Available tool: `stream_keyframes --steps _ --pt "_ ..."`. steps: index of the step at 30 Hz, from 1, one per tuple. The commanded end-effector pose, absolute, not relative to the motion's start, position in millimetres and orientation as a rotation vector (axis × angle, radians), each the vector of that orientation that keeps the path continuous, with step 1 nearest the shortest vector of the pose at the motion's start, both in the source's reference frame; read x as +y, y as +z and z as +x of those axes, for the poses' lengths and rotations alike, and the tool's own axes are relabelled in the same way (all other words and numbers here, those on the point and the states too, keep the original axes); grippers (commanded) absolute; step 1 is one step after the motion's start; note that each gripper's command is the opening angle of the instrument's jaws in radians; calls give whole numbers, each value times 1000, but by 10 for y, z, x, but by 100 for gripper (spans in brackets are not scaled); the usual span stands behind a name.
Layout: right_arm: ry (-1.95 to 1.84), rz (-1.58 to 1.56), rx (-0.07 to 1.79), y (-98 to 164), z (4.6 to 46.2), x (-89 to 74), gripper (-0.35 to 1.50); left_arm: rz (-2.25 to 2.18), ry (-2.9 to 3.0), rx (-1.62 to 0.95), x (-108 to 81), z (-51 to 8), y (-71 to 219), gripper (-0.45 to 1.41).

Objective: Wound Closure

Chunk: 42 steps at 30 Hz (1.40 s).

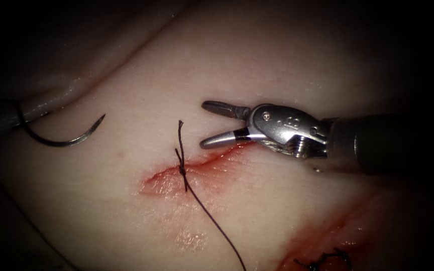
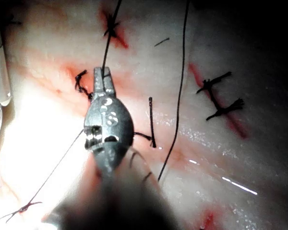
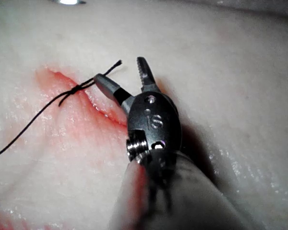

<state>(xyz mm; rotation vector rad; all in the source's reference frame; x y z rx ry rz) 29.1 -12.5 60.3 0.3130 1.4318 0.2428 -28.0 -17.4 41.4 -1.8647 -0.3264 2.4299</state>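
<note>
two tools: right tool (image 1: 212, 124) gapes empty beside the knot (image 1: 182, 169) – left tool (image 2: 103, 78) clamps thread (image 2: 107, 43). needle (image 1: 64, 139) lies free left of the knot; stiff, slippery – grasp mid-curve.

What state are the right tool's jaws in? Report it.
Open. The right tool has its two jaws spread apart above the cut, holding nothing.

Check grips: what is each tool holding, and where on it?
Right tool: jaws open, nothing held. Left tool: shut on the thread, mid-strand. Needle lies free on the tissue, left of the cut.
</note>
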Motion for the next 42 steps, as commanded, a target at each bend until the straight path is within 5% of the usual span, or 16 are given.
stream_keyframes --steps 1,4,8,14,16,42 --pt "227 326 1441 611 299 -147 84 -1873 2419 -314 -169 -281 424 -45" --pt "184 346 1462 611 303 -165 24 -1883 2402 -259 -148 -274 436 -45" --pt "171 360 1471 607 307 -174 -1 -1893 2364 -149 -118 -262 451 -45" --pt "156 370 1480 603 309 -180 -15 -1902 2315 -43 -93 -254 461 -45" --pt "139 391 1492 600 310 -185 -35 -1861 2313 72 -74 -243 469 -45" --pt "157 427 1683 564 307 -187 -35 -1561 2481 282 -67 -187 579 -45"
